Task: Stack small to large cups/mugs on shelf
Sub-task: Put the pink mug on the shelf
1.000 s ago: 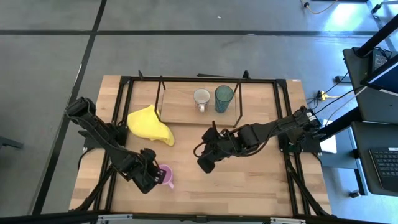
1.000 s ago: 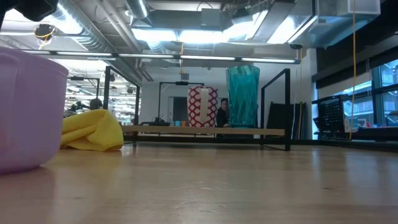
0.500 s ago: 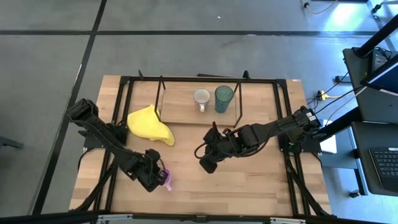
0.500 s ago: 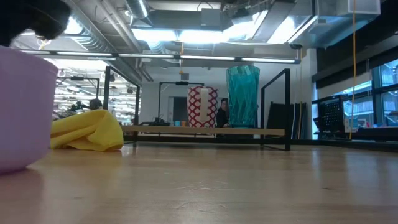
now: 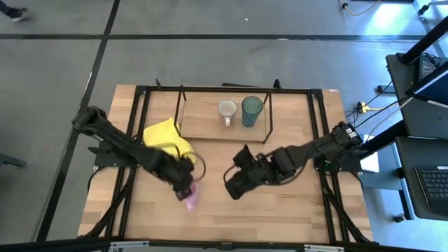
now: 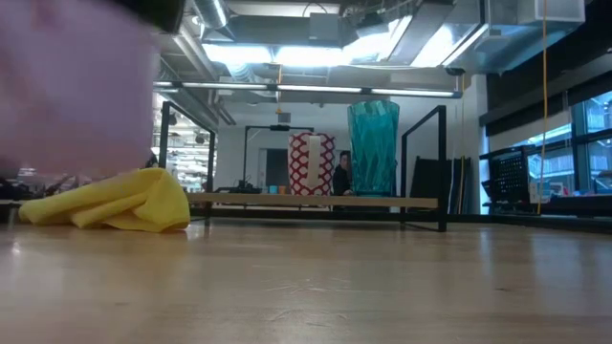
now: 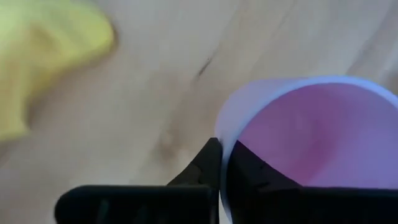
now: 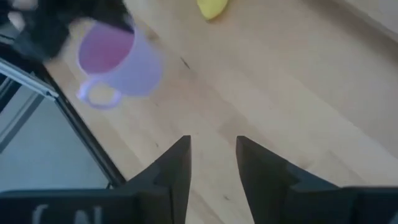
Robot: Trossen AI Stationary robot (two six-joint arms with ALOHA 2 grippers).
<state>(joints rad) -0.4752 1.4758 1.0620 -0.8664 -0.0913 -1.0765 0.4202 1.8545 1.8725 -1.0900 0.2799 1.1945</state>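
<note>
Pink and handled, the small mug (image 5: 190, 199) is hanging clear of the table (image 5: 294, 210) in the lower-left middle of the high view, its rim pinched between the fingers of the left gripper (image 5: 185, 186); in the left wrist view the two dark fingers (image 7: 214, 163) are sitting on either side of the mug wall. No brand, label or writing is readable on any vessel. Compared with a second ago, the mug is in nearly the same spot in the high view, and in the low view it is filling the upper left as a blurred pink mass (image 6: 72, 86) above the yellow cloth (image 6: 115, 203). The left arm is stretching diagonally from the table's left edge past the cloth (image 5: 166, 138). The white mug (image 5: 227, 110) and the teal tumbler (image 5: 252, 110) are standing side by side on the shelf (image 5: 203, 120) at the top centre, unchanged. The right gripper (image 5: 233, 187) is hovering at mid-table, its arm reaching in from the right edge, fingers (image 8: 177, 163) parted narrowly and holding nothing; it is sitting slightly lower in the frame than before.
</note>
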